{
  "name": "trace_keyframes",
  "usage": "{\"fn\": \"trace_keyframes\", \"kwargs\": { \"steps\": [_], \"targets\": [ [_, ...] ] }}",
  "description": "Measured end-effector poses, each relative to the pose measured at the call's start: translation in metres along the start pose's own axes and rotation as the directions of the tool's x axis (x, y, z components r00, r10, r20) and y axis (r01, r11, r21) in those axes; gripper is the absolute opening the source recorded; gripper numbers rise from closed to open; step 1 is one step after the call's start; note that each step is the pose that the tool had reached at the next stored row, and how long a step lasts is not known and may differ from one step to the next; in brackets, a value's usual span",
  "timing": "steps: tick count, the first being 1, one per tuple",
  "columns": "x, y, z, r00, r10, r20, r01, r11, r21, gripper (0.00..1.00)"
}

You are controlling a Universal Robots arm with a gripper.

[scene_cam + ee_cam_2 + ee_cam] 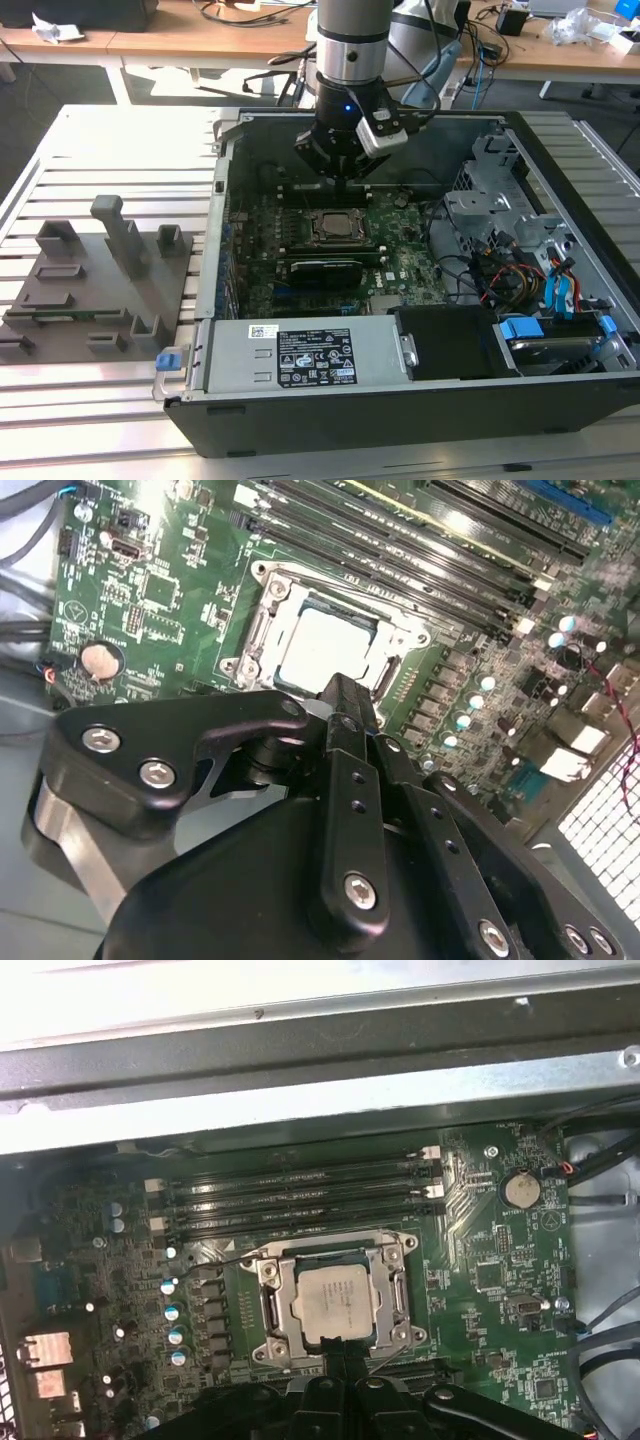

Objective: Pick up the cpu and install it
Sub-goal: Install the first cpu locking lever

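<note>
Pinched together with nothing between its tips, the claw (pixel 343 182) hangs inside the open computer case (pixel 350 425), low over the motherboard (pixel 405 260). In both wrist views its tips (pixel 345 692) (pixel 340 1358) line up with the near edge of the processor socket, and it seems to hover just clear of it rather than touching.

Just beyond the tips lies the cpu (pixel 335 1303), flat and square-on inside the silver socket frame (pixel 268 1300), its pale metal top facing up (pixel 325 645). From the exterior view it sits near the middle of the board (pixel 333 226). Whether the frame is latched over it cannot be told.

Judged by its look, the chip is light, thin and rigid. Its smooth lid would likely be slippery under hard pads, and its hidden underside is probably the delicate part. The sensible hold is across two opposite edges, kept level. As it sits now, the frame leaves little edge to grip.

Past the socket run the long memory slots (pixel 300 1195). Outside the case, a grey parts fixture (pixel 100 270) rests on the slatted worktop (pixel 120 140).
</note>
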State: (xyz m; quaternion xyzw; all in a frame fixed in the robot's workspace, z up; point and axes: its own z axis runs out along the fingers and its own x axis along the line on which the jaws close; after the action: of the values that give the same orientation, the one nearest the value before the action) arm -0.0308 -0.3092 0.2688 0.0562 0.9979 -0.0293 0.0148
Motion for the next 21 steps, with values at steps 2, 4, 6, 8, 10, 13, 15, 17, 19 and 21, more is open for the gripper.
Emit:
{"fn": "trace_keyframes", "kwargs": {
  "steps": [2, 4, 6, 8, 10, 13, 15, 17, 19, 21],
  "targets": [
    [0.0, 0.0001, 0.0001, 0.9999, -0.014, -0.0007, 0.014, 0.9998, -0.0146, 0.11],
    [-0.0001, 0.0002, 0.0002, 0.9993, -0.037, 0.0005, 0.037, 0.9991, -0.0178, 0.11],
    [-0.0001, 0.0001, 0.0002, 0.9976, -0.07, 0.0024, 0.07, 0.9974, -0.0188, 0.11],
    [-0.0001, 0.0001, 0.0001, 0.9945, -0.105, 0.0044, 0.105, 0.9943, -0.0197, 0.11],
    [-0.0001, 0.0001, 0.0001, 0.9879, -0.155, 0.0075, 0.155, 0.9877, -0.021, 0.11],
    [-0.0001, 0.0001, 0.0002, 0.9803, -0.197, 0.0102, 0.198, 0.98, -0.022, 0.11],
    [-0.0001, 0.0001, 0.0001, 0.9742, -0.225, 0.012, 0.226, 0.974, -0.0225, 0.11],
    [-0.0001, 0.0001, 0.0002, 0.9664, -0.257, 0.0141, 0.257, 0.9661, -0.0231, 0.11],
    [-0.0001, 0.0001, 0.0002, 0.965, -0.262, 0.0144, 0.262, 0.9647, -0.0232, 0.11],
    [-0.0001, 0.0, 0.0002, 0.965, -0.262, 0.0053, 0.262, 0.9646, -0.0247, 0.11]
  ]
}}
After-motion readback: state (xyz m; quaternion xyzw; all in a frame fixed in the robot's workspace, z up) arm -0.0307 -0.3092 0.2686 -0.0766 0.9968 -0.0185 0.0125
